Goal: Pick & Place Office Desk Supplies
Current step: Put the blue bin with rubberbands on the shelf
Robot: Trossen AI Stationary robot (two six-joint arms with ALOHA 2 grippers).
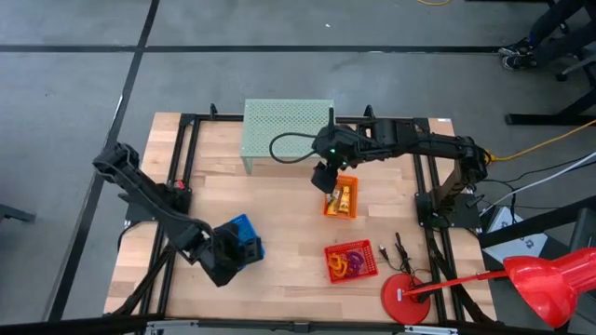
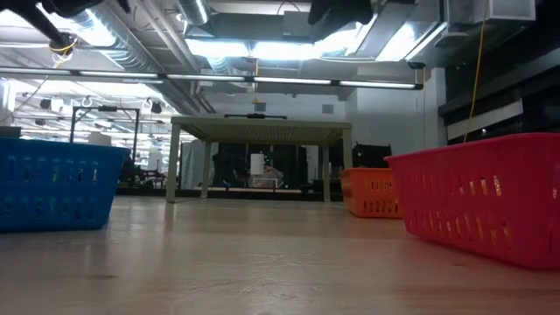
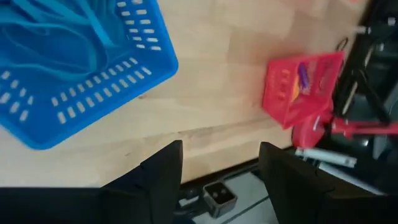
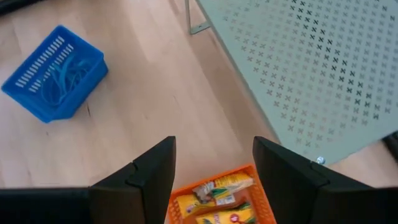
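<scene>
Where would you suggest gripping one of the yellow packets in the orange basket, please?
Hedged: grip a yellow packet across its narrow width, coming straight down from above. The packets lie flat and long inside the orange basket, whose walls block a sideways approach. The open right claw hangs above.

high: straight down, far | low: bench-level, facing room | wrists: close, downward | shared: blue basket (image 1: 244, 237), all views

In the right wrist view the orange basket (image 4: 217, 202) is cut off by the frame's edge, and the print on the yellow-and-white packets (image 4: 214, 190) inside is too small to read. The left wrist view is blurred, so the items in the red basket (image 3: 298, 87) cannot be told apart (only a purple streak and a yellow-orange patch show), and the blue basket (image 3: 74, 68) runs past the frame's edge.
</scene>
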